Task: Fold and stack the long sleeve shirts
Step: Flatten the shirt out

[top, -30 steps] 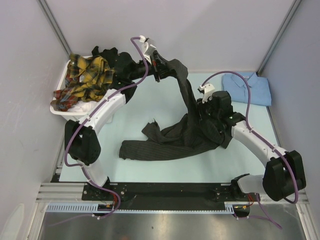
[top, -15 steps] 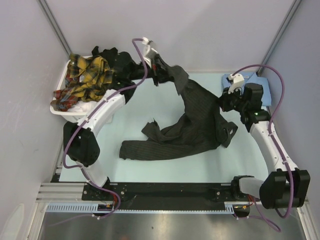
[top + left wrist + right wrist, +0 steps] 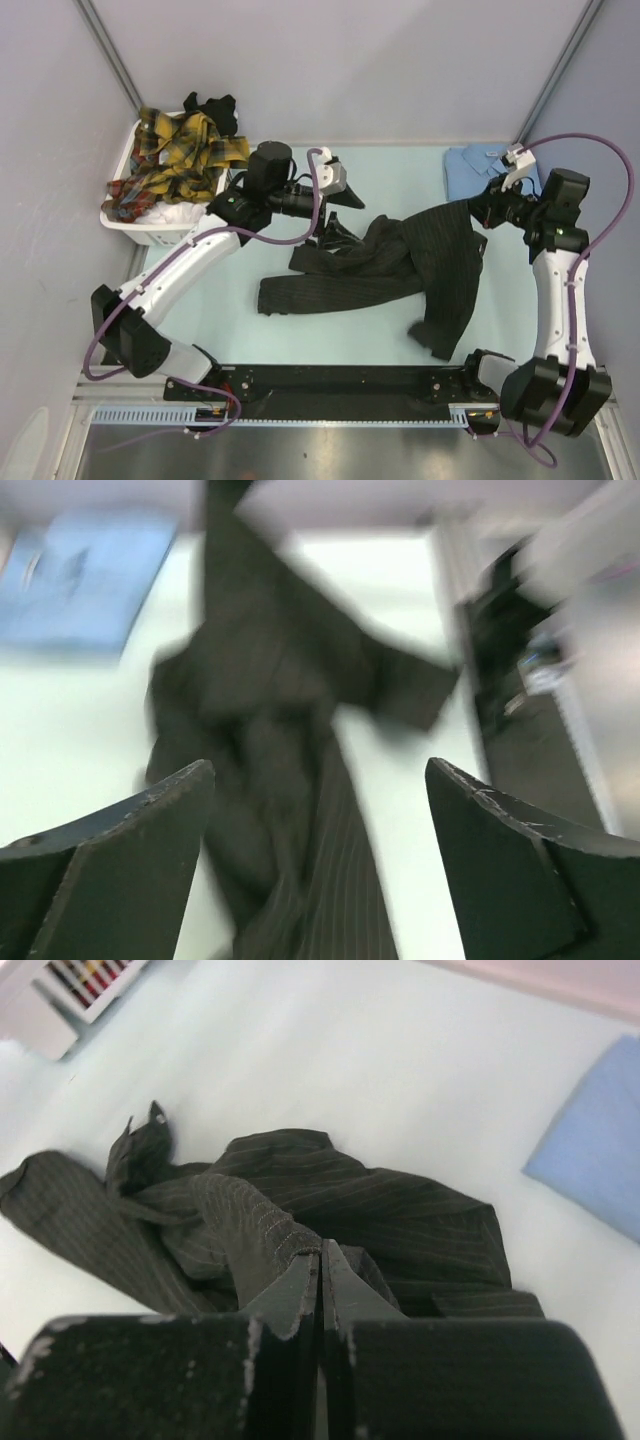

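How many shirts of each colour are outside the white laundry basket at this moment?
charcoal pinstriped shirt: 1
light blue shirt: 1
Total: 2

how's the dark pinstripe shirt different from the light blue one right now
Colour: the charcoal pinstriped shirt is dark and striped; the light blue shirt is plain and pale.
Shape: the charcoal shirt sprawls crumpled across the middle; the blue one lies folded flat at the far right.
Hold: the right gripper is shut on the charcoal shirt; nothing holds the blue one.
The blue one rests on the table; the charcoal one is partly lifted off it.
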Robot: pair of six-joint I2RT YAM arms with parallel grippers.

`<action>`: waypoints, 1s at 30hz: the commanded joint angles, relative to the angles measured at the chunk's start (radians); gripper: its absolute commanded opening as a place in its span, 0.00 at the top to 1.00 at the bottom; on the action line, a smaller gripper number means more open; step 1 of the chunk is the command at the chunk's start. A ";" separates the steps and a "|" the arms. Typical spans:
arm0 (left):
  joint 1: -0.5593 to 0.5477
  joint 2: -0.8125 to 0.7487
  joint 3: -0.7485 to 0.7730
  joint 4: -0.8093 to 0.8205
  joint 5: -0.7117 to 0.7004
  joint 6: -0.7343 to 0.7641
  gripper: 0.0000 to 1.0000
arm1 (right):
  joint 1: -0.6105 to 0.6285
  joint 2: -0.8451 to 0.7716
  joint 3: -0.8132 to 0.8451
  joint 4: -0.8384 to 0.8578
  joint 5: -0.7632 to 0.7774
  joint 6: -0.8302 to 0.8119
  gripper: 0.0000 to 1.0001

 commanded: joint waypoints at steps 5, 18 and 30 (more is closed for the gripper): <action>0.095 -0.186 -0.161 -0.462 -0.485 0.381 0.01 | -0.007 -0.142 -0.005 -0.146 -0.072 -0.185 1.00; 0.097 0.236 -0.141 -0.230 -0.557 0.461 0.01 | -0.012 -0.168 0.011 -0.243 -0.067 -0.270 1.00; 0.286 0.565 0.327 -0.364 -0.634 0.341 1.00 | -0.015 -0.165 0.005 -0.159 -0.047 -0.192 1.00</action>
